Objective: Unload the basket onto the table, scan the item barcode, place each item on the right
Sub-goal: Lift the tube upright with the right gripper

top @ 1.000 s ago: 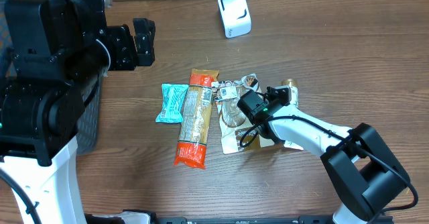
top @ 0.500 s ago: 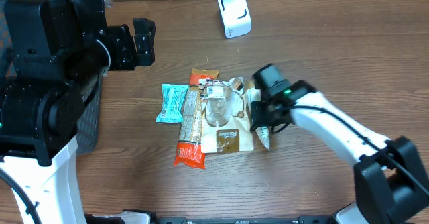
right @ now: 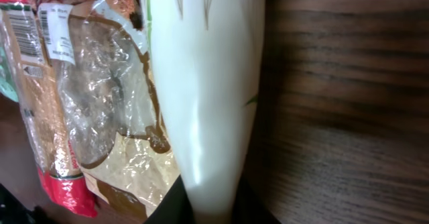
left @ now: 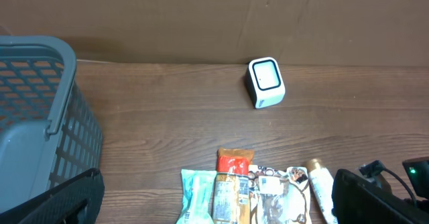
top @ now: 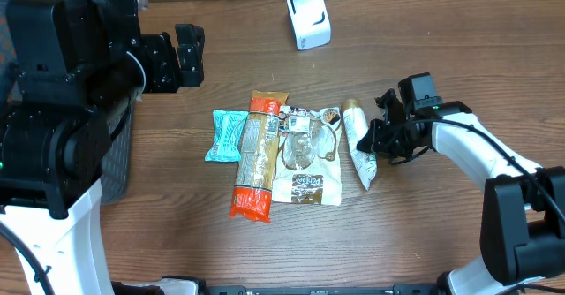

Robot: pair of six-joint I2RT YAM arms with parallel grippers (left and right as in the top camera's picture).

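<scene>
The tube (top: 357, 145) lay on the table (top: 441, 56) beside the clear bag (top: 305, 158), well apart from the scanner (top: 308, 18). Your right gripper (top: 378, 142) stood nearly closed about its tail. I couldn't tell if it gripped, so the tube could have slipped in lifting. Your left gripper (top: 189, 55) gaped empty. One tube, one scanner, one clear bag, two packets (top: 256, 158), one basket (left: 40, 117).

Four items lie in a row mid-table. From the left: the snack packet (top: 226, 135), the long wrapped bar (top: 257, 155), the windowed bag (top: 306, 158) touching the bar's right edge, then the tube (top: 357, 142) just beside the bag. The barcode scanner (top: 308, 18) stands well behind them, and the basket (left: 40, 117) sits far left.
</scene>
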